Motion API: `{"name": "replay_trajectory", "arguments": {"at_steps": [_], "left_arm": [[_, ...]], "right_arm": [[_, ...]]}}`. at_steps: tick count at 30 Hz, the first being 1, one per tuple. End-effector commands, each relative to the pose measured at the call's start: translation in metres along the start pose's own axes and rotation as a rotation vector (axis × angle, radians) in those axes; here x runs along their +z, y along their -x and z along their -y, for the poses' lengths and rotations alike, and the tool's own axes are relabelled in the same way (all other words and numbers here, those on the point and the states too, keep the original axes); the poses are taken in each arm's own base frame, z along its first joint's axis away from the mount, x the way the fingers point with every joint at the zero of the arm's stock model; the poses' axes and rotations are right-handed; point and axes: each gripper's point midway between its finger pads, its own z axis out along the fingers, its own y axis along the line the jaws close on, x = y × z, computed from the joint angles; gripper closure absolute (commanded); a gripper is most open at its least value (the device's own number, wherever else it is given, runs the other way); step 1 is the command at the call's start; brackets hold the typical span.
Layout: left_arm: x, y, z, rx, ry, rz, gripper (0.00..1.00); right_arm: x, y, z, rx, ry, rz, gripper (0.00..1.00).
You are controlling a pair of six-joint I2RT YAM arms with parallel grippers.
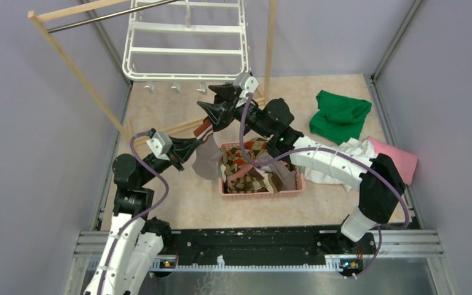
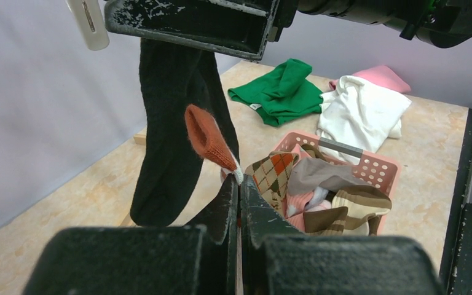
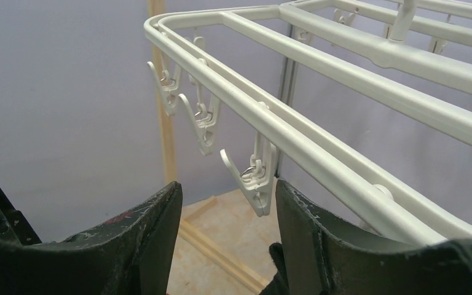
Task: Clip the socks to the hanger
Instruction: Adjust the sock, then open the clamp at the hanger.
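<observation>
Hanger (image 1: 184, 51), top view: it hangs at the far side from the wooden rack (image 1: 78, 74), with its near row of clips just above my right tool (image 1: 216, 103). One sock (image 1: 208, 161) sags between that tool and my left tool (image 1: 187, 149). It hangs over the counter (image 1: 178, 203), just left of the pink basket (image 1: 261, 193) where the other socks (image 1: 252, 169) lie heaped.

Left wrist view. The left tool is closed, pinching the pale edge of an orange patch (image 2: 204, 136) on the sock. A separate dark sock droops free beside it.
- Handling (judgement): light and limp, with no stiffness. It will fold wherever it is unsupported, so the edge needs holding taut between two points.
- Best hold: the cuff rim, leaving a short margin of cloth proud for a clip to bite.
- Hidden: the dark sock's upper end runs behind the underside of the right tool, so I cannot see how it is supported there.

Right wrist view. The right tool's jaws stand apart. One clip (image 3: 255, 178) hangs between the fingers (image 3: 147, 239), empty as far as I can see.
- A dark scrap low against the other finger may be the dark sock. I cannot tell whether it is caught or merely draped.
- The clips look small, sprung and thin. I judge them fragile, so press gently.
- The hanger's far side is cut off here.
</observation>
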Motion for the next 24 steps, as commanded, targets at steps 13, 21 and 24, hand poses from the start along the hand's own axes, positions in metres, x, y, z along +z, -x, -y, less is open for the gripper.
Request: {"name": "replay_trajectory", "arguments": {"at_steps": [13, 21, 24], "left_arm": [[0.009, 0.004, -0.006, 0.022, -0.019, 0.051, 1.0], [0.014, 0.002, -0.008, 0.006, -0.036, 0.057, 1.0], [0.015, 0.003, -0.008, 0.005, -0.04, 0.059, 1.0]], "right_arm": [[0.019, 0.033, 0.013, 0.052, -0.107, 0.13, 0.42], [0.02, 0.039, 0.013, 0.052, -0.106, 0.178, 0.4], [0.02, 0.042, 0.013, 0.048, -0.103, 0.195, 0.4]]}}
